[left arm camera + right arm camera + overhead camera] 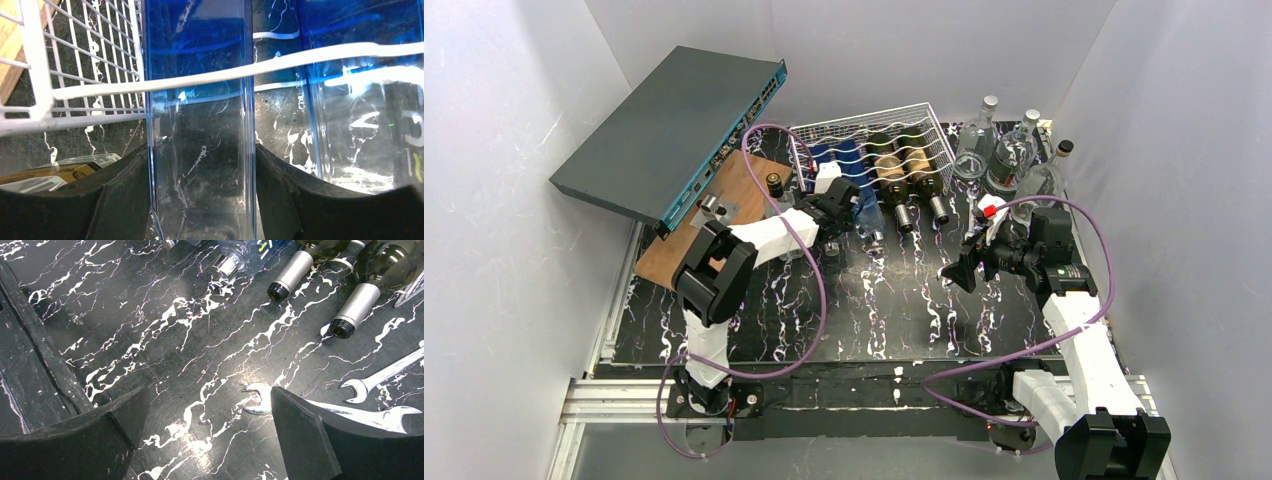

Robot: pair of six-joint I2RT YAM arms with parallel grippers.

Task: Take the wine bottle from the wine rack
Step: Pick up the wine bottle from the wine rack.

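Four bottles (894, 165) lying in the white wire grid wine rack (864, 125), two blue, two dark olive, leftmost clear blue square-sided wine bottle (200, 150) in its cradle, left gripper (202, 200) with black fingers (125, 190) clamped on both its sides, right gripper (210, 420) spread wide and empty, above a silver open-ended wrench (255, 401).

The left tool (201, 160) brackets a clear blue wine bottle (200, 100) — both black fingers (120, 197) sit flush against its sides. A white wire of the wine rack (100, 89) crosses over it — a second blue bottle (360, 110) lies just beside.
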